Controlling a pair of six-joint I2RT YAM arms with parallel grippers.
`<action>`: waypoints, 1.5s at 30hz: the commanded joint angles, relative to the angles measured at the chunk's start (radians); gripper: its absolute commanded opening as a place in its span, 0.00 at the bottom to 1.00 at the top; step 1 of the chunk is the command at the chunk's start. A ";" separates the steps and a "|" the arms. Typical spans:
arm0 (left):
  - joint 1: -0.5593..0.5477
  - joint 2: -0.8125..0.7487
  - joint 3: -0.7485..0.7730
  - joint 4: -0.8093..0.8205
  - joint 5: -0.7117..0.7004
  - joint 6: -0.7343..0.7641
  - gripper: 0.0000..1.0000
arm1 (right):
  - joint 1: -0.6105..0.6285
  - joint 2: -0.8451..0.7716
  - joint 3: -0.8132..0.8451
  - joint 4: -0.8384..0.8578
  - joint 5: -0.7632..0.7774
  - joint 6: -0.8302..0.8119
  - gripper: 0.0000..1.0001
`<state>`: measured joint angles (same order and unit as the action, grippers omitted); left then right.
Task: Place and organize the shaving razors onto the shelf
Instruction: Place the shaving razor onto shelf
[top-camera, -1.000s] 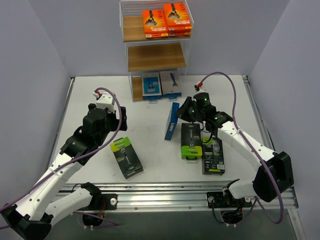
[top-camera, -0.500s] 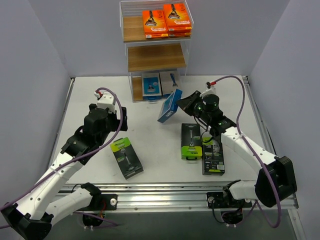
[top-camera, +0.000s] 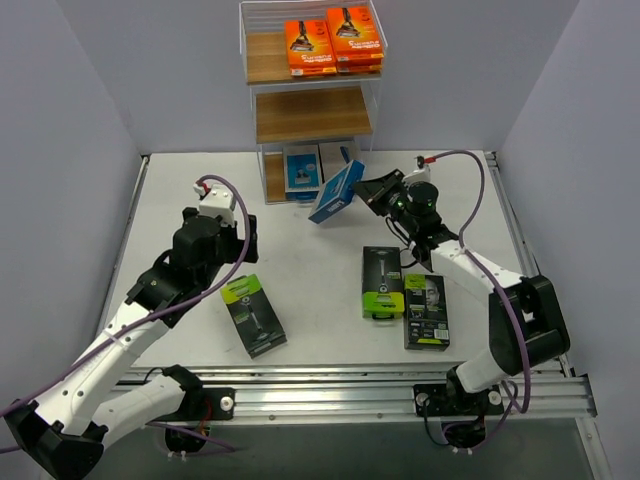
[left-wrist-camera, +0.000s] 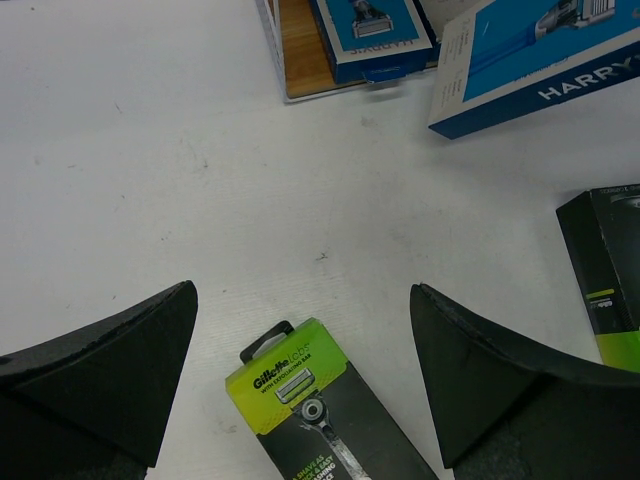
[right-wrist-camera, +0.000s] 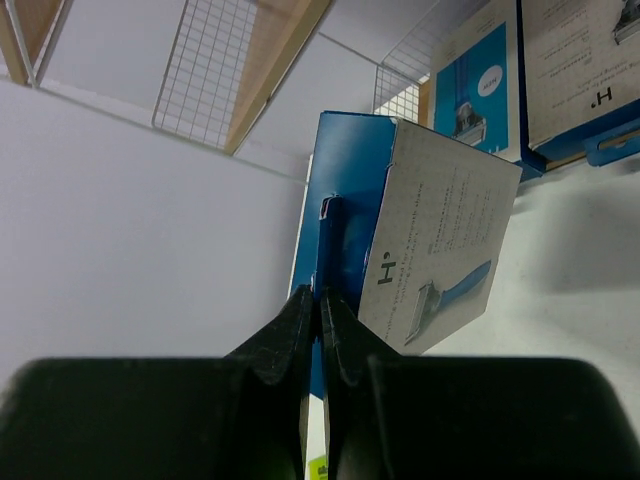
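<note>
Nearest the front edge of the bench (top-camera: 300, 250), one black-and-lime pack (top-camera: 253, 314) lies left of centre, where it lay a second ago. Two more black-and-lime packs (top-camera: 404, 296) lie flat side by side to the right, likewise unmoved. Bare bench shows between the two groups and along the left edge.

The left tool (left-wrist-camera: 302, 290) hangs spread wide above the single pack, gripping nothing; it has barely shifted.

The right tool (right-wrist-camera: 318, 295) is pressed together, pinching the edge of the blue pack (top-camera: 335, 191). A second ago that pack stood on the bench at mid-depth. It is now lifted clear, tilted, and carried to the front right corner of the shelf (top-camera: 312, 115).

On the bottom tier, blue-and-white packs (top-camera: 303, 168) stand just behind it. The middle board shows bare wood. Orange packs (top-camera: 333, 45) fill the right half of the railed top tier.
</note>
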<state>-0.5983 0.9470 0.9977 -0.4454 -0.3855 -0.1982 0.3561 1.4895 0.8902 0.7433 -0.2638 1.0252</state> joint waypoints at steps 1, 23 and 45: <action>-0.012 0.007 -0.007 0.037 0.008 -0.003 0.96 | -0.034 0.031 0.030 0.267 -0.052 0.074 0.00; -0.055 0.047 -0.010 0.037 -0.016 0.008 0.96 | -0.098 0.310 0.133 0.565 -0.098 0.249 0.00; -0.070 0.047 -0.016 0.045 -0.046 0.026 0.96 | -0.108 0.448 0.070 0.665 0.109 0.315 0.00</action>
<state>-0.6624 1.0100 0.9859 -0.4442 -0.4114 -0.1913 0.2581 1.9446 0.9703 1.2400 -0.2203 1.3361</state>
